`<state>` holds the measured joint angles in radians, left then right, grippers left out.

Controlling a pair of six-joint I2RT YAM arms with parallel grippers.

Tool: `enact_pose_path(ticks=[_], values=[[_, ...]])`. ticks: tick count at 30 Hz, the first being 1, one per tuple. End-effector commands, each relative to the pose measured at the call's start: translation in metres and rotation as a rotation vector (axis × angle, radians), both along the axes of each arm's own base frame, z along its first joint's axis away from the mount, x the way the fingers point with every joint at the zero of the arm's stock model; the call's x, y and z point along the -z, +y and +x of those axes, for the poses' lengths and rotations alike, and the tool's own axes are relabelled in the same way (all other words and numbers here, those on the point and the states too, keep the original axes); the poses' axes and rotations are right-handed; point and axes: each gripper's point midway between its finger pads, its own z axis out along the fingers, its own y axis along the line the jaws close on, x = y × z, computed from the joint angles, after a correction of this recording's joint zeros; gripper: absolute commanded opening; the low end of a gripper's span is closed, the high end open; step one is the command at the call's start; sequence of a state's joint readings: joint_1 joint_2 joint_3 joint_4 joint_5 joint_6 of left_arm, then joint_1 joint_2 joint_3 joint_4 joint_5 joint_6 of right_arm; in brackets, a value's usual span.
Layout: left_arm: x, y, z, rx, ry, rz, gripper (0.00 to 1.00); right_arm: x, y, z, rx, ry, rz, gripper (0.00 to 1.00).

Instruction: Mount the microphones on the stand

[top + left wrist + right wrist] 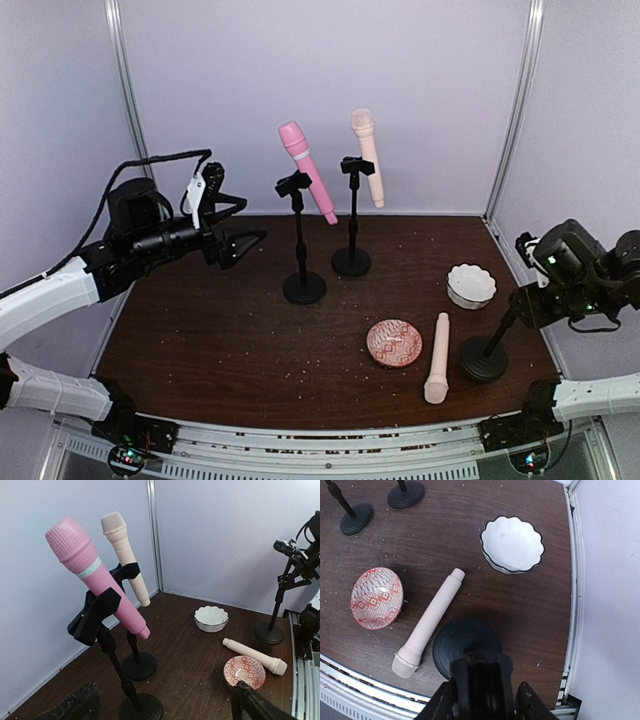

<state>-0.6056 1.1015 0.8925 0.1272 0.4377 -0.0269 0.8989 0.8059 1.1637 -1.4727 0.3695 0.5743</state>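
At the lower right of the top view, the right gripper (482, 682) sat at the head of the third stand (485, 358). Its jaws bracketed the black clip and had clamped it. The left gripper (232, 215) hung released and empty at the upper left, well clear of the work.

Two microphones were already clipped, the pink microphone (307, 170) at centre and the cream microphone (367, 155) just right of it. The loose microphone (437, 358) lay flat at the lower right. It was between the patterned dish (394, 343) and the third stand's base, with its head toward the bottom edge.

Recommended procedure – steady the stand at the clip, not the thin pole, so the light base does not tip or skate. Keep the clip mouth facing the centre of the frame, where the free arm can reach it. The loose microphone would best be lifted by mid-body, since its round barrel would likely roll.

The table (200, 330) was dark brown wood grain, dotted with pale specks. A white scalloped bowl (471, 285) stood above the stand. Plain lilac walls (400, 80) with metal corner posts enclosed the cell.
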Motion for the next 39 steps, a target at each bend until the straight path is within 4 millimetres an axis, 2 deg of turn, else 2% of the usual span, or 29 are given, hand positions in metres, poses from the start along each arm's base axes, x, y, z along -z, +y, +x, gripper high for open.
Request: enact_pose_path(ticks=[1, 6, 9, 14, 20, 25, 26, 34, 39], values=[[-0.021, -0.001, 0.000, 0.017, -0.031, -0.038, 0.93, -0.034, 0.007, 0.018, -0.022, -0.095, -0.020, 0.35], [-0.019, -0.003, 0.000, 0.021, -0.025, -0.039, 0.93, -0.066, 0.025, 0.037, -0.071, -0.143, -0.060, 0.34], [-0.018, -0.004, 0.000, 0.028, -0.016, -0.040, 0.93, -0.100, 0.048, 0.050, -0.138, -0.201, -0.032, 0.34], [-0.017, -0.005, 0.001, 0.033, -0.009, -0.044, 0.92, -0.127, 0.131, 0.053, -0.414, -0.232, 0.071, 0.34], [-0.018, -0.004, 0.001, 0.022, -0.019, -0.043, 0.92, -0.145, 0.222, 0.053, -0.654, -0.279, 0.008, 0.34], [-0.020, -0.002, 0.001, 0.013, -0.025, -0.042, 0.93, -0.141, 0.284, 0.051, -0.793, -0.274, 0.012, 0.34], [-0.020, -0.001, 0.001, 0.004, -0.027, -0.042, 0.92, -0.133, 0.293, 0.053, -0.810, -0.262, 0.001, 0.34], [-0.022, 0.005, 0.004, -0.031, -0.043, -0.036, 0.93, -0.096, 0.353, 0.053, -0.958, -0.220, 0.032, 0.33], [-0.020, 0.004, 0.005, -0.033, -0.037, -0.029, 0.93, -0.071, 0.373, 0.057, -0.993, -0.191, 0.007, 0.31]])
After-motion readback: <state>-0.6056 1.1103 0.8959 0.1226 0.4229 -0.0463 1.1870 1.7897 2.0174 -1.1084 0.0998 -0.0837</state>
